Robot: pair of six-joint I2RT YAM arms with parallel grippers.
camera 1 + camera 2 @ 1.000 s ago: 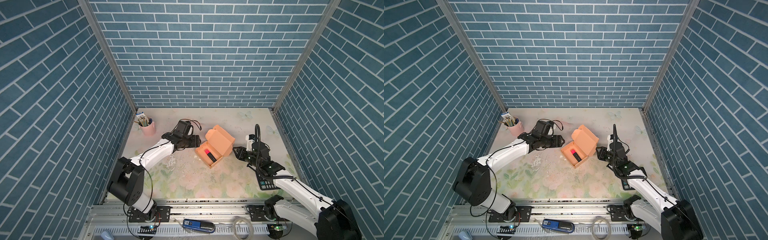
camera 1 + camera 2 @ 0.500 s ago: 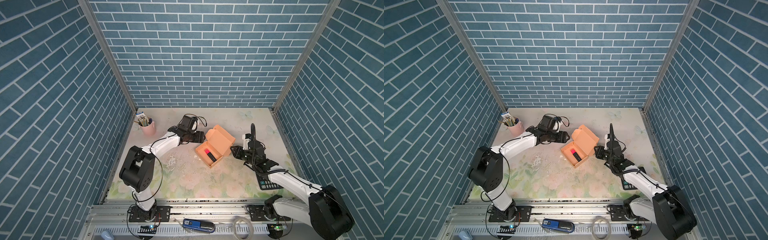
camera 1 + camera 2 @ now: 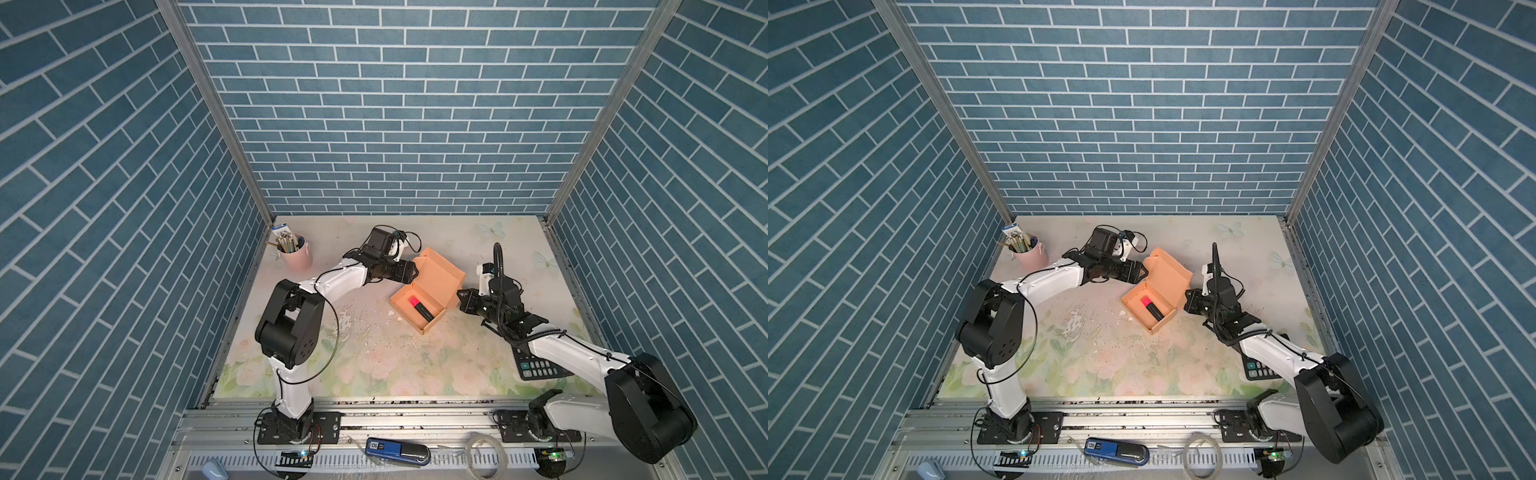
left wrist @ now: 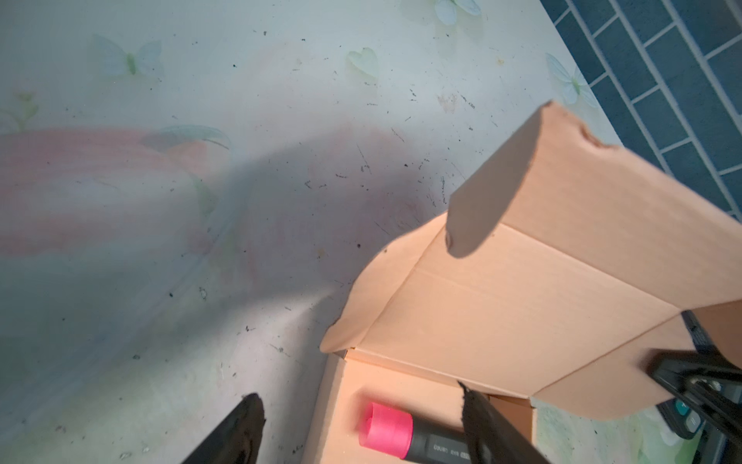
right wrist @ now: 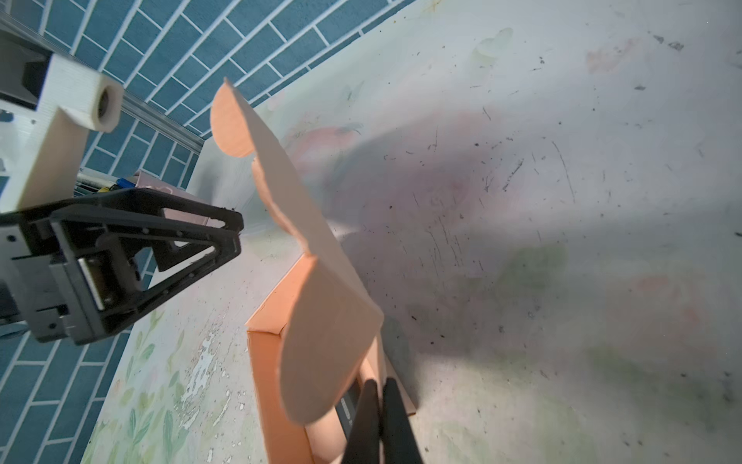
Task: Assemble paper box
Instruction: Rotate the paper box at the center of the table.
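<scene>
One paper box (image 3: 436, 276), one marker (image 3: 420, 309), one calculator (image 3: 540, 368)

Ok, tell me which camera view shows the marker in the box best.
A top view: the marker lies whole in the paper box, pink cap and dark barrel both visible. Left wrist shows it closer but cut off by the frame edge. Right wrist catches only a dark sliver behind the lid flap.

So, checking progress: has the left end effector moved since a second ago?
Yes. The left end effector went away from the pink cup, toward the paper box.
</scene>
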